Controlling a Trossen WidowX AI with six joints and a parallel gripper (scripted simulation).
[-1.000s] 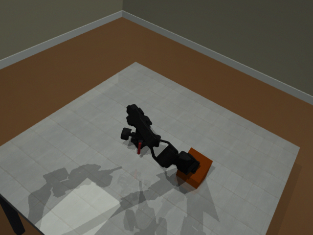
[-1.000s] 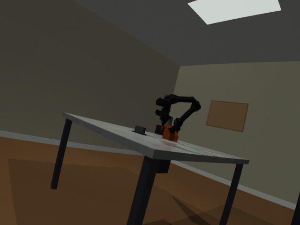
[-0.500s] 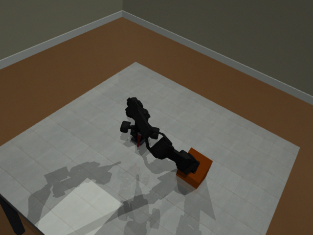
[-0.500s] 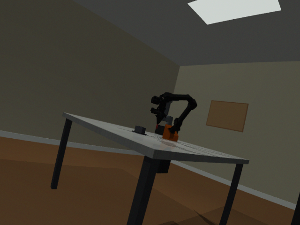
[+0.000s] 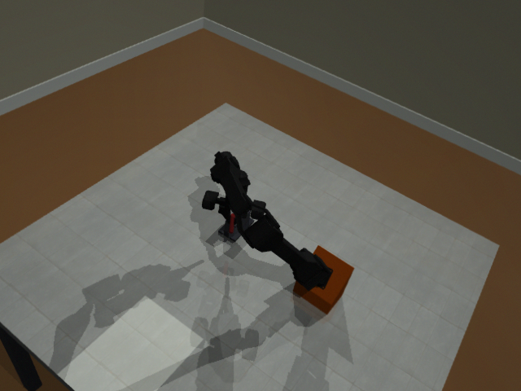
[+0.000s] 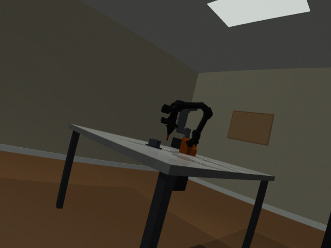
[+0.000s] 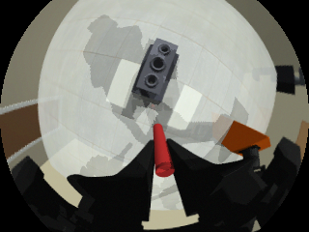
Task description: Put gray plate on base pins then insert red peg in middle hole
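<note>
Your gripper (image 7: pixel 162 174) clamps red peg (image 7: pixel 160 149), hanging above table, near gray plate (image 7: pixel 156 72) seated on base. Risk: tip off middle hole (image 7: pixel 154 69), peg jams or tilts.

Arm: single black six-joint arm (image 6: pixel 199 112), rising from its mount, arched over and folded forward, wrist end turned downward
Upper links: in the exterior view, running roughly level at the top of the arch, then dropping steeply to the wrist
Gripper (image 7: pixel 162 166): pointing down, held above the worktop and not touching it
Jaws: closed on the red peg (image 7: pixel 161 149), one dark finger (image 7: pixel 129 177) on each side of it
Held item: red peg roughly upright in the jaws, tip protruding below the fingers (image 5: pixel 231 221)
</note>
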